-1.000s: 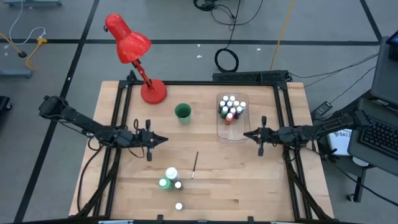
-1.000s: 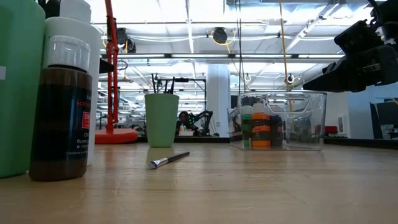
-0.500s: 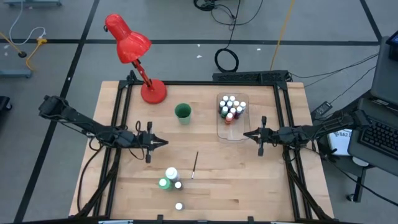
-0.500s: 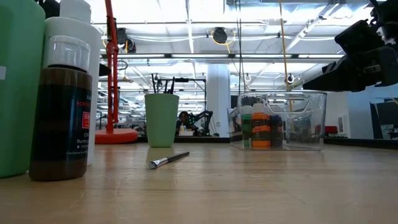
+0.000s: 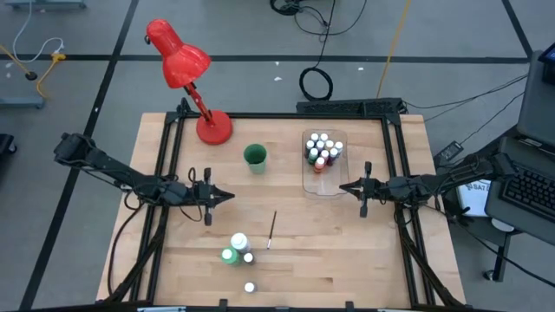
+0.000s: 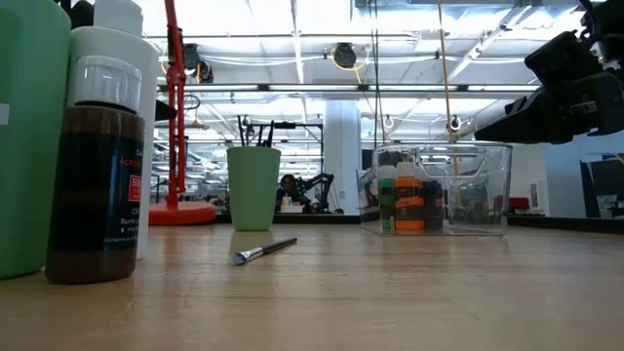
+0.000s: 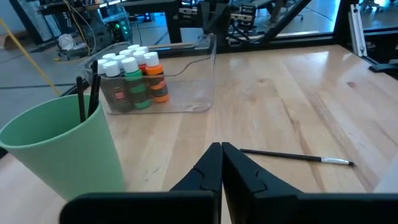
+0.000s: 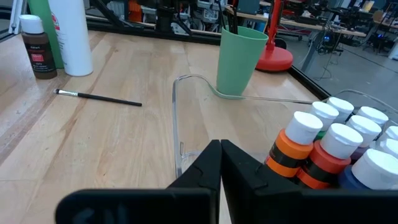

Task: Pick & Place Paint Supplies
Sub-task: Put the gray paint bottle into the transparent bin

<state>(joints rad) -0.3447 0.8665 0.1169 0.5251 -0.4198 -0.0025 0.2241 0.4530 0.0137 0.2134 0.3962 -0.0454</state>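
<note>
Left gripper [image 5: 227, 196]: above the left-centre of the table [image 5: 347, 260], fingers pressed together, holding nothing; right gripper [image 5: 343, 186]: just beside the near end of the clear tray [image 5: 323, 186], fingers likewise closed and empty.

Small white-capped paint bottles [image 5: 321, 150]: clustered upright in the far end of the tray; green, orange, red and blue among them in the wrist views.

Loose brush [image 5: 271, 230]: lying flat on the bare wood near the table's centre, between the two arms and touching nothing.

Green cup [image 5: 255, 156]: upright beside the tray, with dark brush handles [image 7: 87, 96] standing in it.

White bottle [image 5: 239, 243] and green bottle [image 5: 228, 256]: upright, close together near the front edge; brown small bottle [image 8: 37, 47] just beside them; one further small bottle [image 5: 250, 287] alone, nearer the front edge.

Red desk lamp [image 5: 186, 74]: far left corner.
</note>
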